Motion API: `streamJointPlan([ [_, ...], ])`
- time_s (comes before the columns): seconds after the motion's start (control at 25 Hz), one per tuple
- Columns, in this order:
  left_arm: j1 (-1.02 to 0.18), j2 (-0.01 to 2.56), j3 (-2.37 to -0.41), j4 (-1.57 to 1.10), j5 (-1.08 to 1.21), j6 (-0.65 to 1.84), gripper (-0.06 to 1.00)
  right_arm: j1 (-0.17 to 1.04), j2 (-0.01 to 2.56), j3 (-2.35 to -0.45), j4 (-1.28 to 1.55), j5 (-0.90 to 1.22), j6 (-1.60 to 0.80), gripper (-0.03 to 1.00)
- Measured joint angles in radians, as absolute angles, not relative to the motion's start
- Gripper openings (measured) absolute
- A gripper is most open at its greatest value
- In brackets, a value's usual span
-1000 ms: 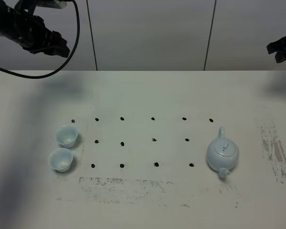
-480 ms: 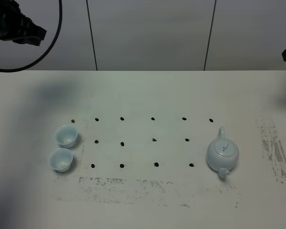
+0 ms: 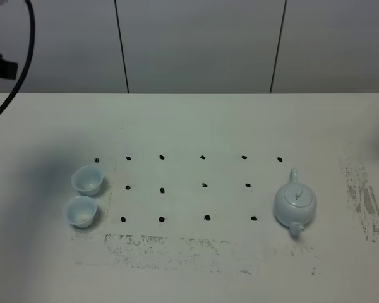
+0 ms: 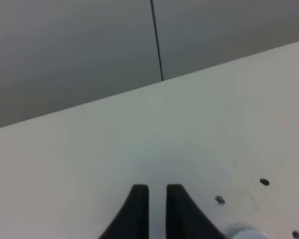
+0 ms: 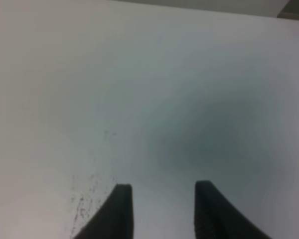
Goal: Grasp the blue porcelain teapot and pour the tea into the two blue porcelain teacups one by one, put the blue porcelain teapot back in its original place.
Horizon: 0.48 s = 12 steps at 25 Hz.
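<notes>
The blue porcelain teapot (image 3: pixel 295 205) stands on the white table at the right, lid on, spout toward the front. The two blue porcelain teacups stand side by side at the left, one farther back (image 3: pixel 87 180) and one nearer (image 3: pixel 81 211). No tea shows. In the left wrist view my left gripper (image 4: pixel 157 189) is empty, its fingers nearly touching, high over the table's back left; a cup's rim (image 4: pixel 244 233) shows at the frame edge. In the right wrist view my right gripper (image 5: pixel 162 186) is open and empty over bare table, far from the teapot.
A grid of small black dots (image 3: pixel 204 185) marks the table (image 3: pixel 196 120) between the cups and the teapot. Scuffed dark patches lie along the front (image 3: pixel 164 246) and at the far right (image 3: pixel 363 196). A grey panelled wall (image 3: pixel 196 44) stands behind the table.
Both arms have drawn outward, the left to the left and the right to the right, and have almost left the exterior high view. The teapot and cups have not moved.
</notes>
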<state>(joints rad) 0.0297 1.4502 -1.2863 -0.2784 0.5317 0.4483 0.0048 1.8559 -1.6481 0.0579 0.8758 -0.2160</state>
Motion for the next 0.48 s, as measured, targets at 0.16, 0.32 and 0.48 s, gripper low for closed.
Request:
streamJointPlan([
  [0.16, 0.030, 1.259, -1.117, -0.212, 0.524, 0.384, 0.11, 0.005, 1.808, -1.562, 0.058, 0.813, -0.216, 0.28],
  [0.32, 0.030, 1.093, -1.004, -0.155, 0.564, 0.340, 0.11, 0.005, 1.796, -1.535, 0.058, 0.789, -0.216, 0.28],
  [0.48, 0.030, 0.937, -0.926, -0.122, 0.642, 0.316, 0.11, 0.005, 1.796, -1.531, 0.067, 0.786, -0.216, 0.28],
])
